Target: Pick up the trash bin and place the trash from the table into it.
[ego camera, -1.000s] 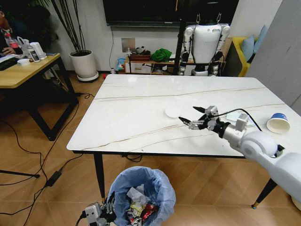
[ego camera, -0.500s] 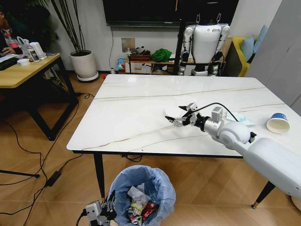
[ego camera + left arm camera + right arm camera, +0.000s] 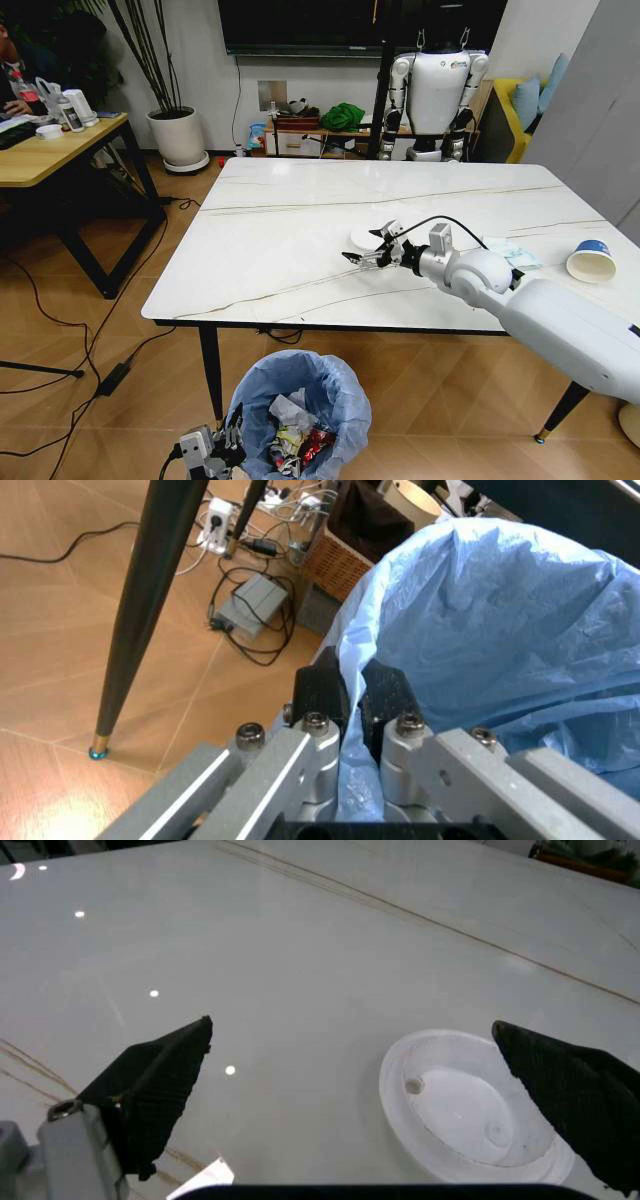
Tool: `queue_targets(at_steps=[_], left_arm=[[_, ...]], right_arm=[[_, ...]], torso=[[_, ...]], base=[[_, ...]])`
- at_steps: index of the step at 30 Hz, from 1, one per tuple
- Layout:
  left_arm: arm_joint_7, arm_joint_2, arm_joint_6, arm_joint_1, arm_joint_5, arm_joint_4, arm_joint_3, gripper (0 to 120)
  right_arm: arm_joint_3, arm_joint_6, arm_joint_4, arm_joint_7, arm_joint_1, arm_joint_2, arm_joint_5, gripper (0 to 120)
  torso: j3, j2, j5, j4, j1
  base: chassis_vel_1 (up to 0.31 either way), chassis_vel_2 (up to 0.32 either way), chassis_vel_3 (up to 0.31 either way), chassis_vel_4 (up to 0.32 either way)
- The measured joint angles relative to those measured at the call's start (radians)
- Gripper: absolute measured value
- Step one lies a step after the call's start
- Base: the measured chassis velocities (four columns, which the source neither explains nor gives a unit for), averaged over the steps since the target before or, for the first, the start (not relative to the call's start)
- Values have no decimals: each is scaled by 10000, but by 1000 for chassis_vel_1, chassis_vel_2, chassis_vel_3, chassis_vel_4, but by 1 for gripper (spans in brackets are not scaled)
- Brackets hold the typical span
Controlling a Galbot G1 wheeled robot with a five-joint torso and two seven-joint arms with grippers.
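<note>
My right gripper (image 3: 366, 254) has swept in across the table (image 3: 270, 230) over the past second, jaws wide apart, closing on the white disc (image 3: 366, 237) — the next piece of trash. The disc lies flat, mostly between the jaws, nearer one of them. My left gripper (image 3: 347, 696) stays clamped on the trash bin (image 3: 300, 410) liner below.

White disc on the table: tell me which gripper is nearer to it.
Right. The right gripper hovers open just beside the white disc on the table; the left gripper is down below, shut on the trash bin.
</note>
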State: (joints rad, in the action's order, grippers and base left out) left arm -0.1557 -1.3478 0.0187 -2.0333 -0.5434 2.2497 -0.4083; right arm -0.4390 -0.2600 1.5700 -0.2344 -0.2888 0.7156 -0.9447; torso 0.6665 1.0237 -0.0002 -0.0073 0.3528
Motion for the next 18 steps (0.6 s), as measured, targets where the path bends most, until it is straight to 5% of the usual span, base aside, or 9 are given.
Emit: queue_targets(at_steps=[18], left_arm=[[-43, 57, -3, 106, -123, -69, -4, 0]], right_arm=[[-506, -707, -662, -145, 497, 340, -120, 100]], torso=[[0, 0, 3, 1, -1]], base=[[0, 0, 0, 0]])
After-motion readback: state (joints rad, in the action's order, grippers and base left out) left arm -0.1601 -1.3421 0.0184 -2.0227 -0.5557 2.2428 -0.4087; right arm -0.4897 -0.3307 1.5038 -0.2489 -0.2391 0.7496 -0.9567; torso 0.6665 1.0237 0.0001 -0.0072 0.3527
